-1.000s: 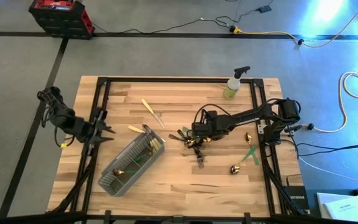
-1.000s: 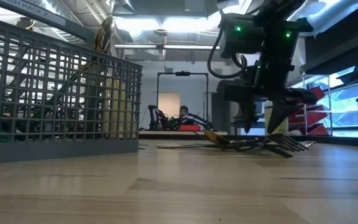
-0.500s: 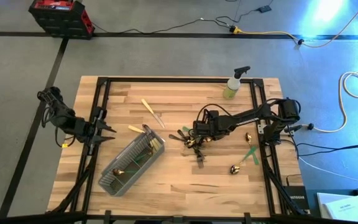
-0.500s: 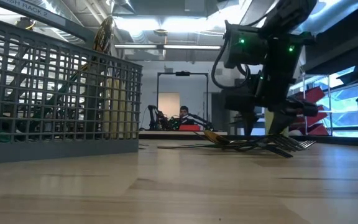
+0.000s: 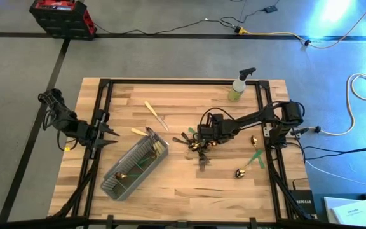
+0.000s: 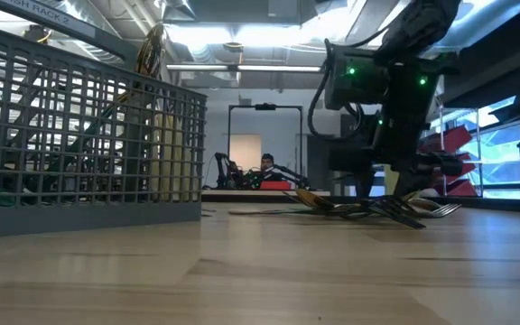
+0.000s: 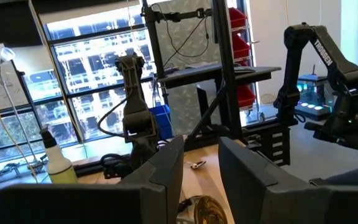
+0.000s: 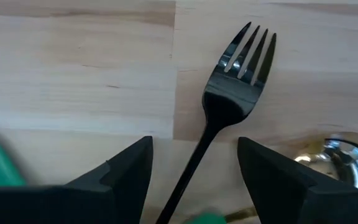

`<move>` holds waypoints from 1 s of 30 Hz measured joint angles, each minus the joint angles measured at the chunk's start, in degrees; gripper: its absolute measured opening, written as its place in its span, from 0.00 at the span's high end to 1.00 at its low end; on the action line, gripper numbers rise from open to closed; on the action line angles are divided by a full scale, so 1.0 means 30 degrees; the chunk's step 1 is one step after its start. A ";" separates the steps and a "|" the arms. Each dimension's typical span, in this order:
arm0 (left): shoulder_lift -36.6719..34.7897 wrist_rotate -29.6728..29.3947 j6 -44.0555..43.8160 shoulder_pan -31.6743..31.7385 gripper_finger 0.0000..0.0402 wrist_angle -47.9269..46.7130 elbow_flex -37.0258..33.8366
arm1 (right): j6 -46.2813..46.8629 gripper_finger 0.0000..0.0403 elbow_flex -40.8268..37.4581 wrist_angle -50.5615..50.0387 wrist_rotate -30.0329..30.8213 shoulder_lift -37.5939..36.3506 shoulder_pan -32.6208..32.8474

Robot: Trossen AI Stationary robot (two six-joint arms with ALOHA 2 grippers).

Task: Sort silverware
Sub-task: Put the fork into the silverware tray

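right gripper [image 8: 191,168] hangs low, fingers spread astride the dark fork [image 8: 229,99].

Your wooden table [image 5: 183,191] carries a mesh caddy [image 5: 134,166], a spray bottle [image 5: 237,86] and scattered silverware [image 5: 197,141].

Caddy [image 5: 134,166] lies left of the silverware pile [image 5: 192,141] at table centre. Spray bottle [image 5: 239,85] stands behind the pile, near the table's [image 5: 183,191] far edge
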 joint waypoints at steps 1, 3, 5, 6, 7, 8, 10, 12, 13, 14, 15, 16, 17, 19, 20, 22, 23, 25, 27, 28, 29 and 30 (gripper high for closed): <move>0.0007 0.0000 -0.0007 0.0000 0.78 0.0000 0.0000 | -0.0038 0.49 0.0006 0.0007 0.0005 0.0089 0.0008; 0.0000 -0.0007 -0.0007 0.0000 0.78 -0.0162 0.0000 | -0.0068 0.53 0.0022 -0.0075 -0.0028 0.0175 0.0008; 0.0007 -0.0005 -0.0013 0.0000 0.78 -0.0322 0.0000 | -0.0080 0.59 0.0029 -0.0103 -0.0008 0.0263 0.0008; 0.0007 -0.0012 -0.0015 0.0000 0.78 -0.0386 0.0000 | -0.0083 0.62 0.0029 -0.0086 -0.0019 0.0274 0.0008; 0.0007 -0.0010 -0.0035 -0.0004 0.78 -0.0367 0.0000 | -0.0083 0.66 0.0022 -0.0038 -0.0037 0.0274 0.0008; 0.0007 -0.0011 -0.0059 0.0000 0.78 -0.0380 0.0000 | -0.0090 0.69 0.0029 -0.0043 -0.0021 0.0283 0.0015; 0.0007 -0.0015 -0.0080 0.0000 0.78 -0.0375 0.0000 | -0.0152 0.74 0.0016 -0.0063 0.0034 0.0296 0.0045; 0.0007 -0.0013 -0.0080 -0.0002 0.78 -0.0392 0.0000 | -0.0326 0.79 0.0022 -0.0010 0.0006 0.0303 0.0045; 0.0007 -0.0008 -0.0081 -0.0007 0.78 -0.0387 0.0000 | -0.0368 0.81 0.0022 -0.0006 -0.0009 0.0303 0.0045; 0.0007 -0.0007 -0.0087 -0.0007 0.78 -0.0393 0.0000 | -0.0381 0.84 0.0029 -0.0076 -0.0023 0.0303 0.0045; 0.0007 -0.0007 -0.0080 0.0000 0.78 -0.0386 0.0000 | -0.0389 0.86 0.0036 -0.0139 -0.0043 0.0303 0.0051; 0.0007 -0.0007 -0.0087 -0.0007 0.78 -0.0393 0.0000 | -0.0453 0.88 0.0036 -0.0230 -0.0099 0.0303 0.0059; 0.0007 -0.0014 -0.0087 -0.0001 0.78 -0.0393 0.0000 | -0.0636 0.90 0.0036 -0.0291 -0.0142 0.0303 0.0059; 0.0007 -0.0007 -0.0087 -0.0002 0.78 -0.0419 0.0000 | -0.0840 0.93 0.0063 -0.0419 -0.0188 0.0303 0.0059; 0.0007 -0.0007 -0.0104 -0.0003 0.78 -0.0470 0.0000 | -0.0909 0.94 0.0096 -0.0459 -0.0190 0.0307 0.0059; 0.0007 -0.0007 -0.0149 0.0000 0.78 -0.0561 0.0000 | -0.0971 0.97 0.0241 -0.0702 -0.0222 0.0324 0.0059; 0.0007 -0.0007 -0.0156 -0.0003 0.78 -0.0582 0.0000 | -0.1055 0.97 0.0398 -0.0980 -0.0294 0.0342 0.0059; 0.0007 -0.0012 -0.0155 0.0000 0.79 -0.0692 0.0000 | -0.1407 0.99 0.0737 -0.1468 -0.0529 0.0385 0.0050; 0.0007 -0.0007 -0.0160 -0.0006 0.79 -0.0708 0.0000 | -0.1789 0.99 0.1137 -0.2005 -0.0783 0.0405 0.0045; 0.0007 -0.0009 -0.0160 -0.0001 0.79 -0.0705 0.0000 | -0.1921 1.00 0.1328 -0.2266 -0.0926 0.0412 0.0067; 0.0007 -0.0007 -0.0160 0.0000 0.79 -0.0700 0.0000 | -0.2036 1.00 0.1501 -0.2482 -0.0920 0.0412 0.0067; 0.0007 -0.0007 -0.0160 0.0000 0.79 -0.0707 0.0000 | -0.2129 1.00 0.1705 -0.2645 -0.0919 0.0412 0.0079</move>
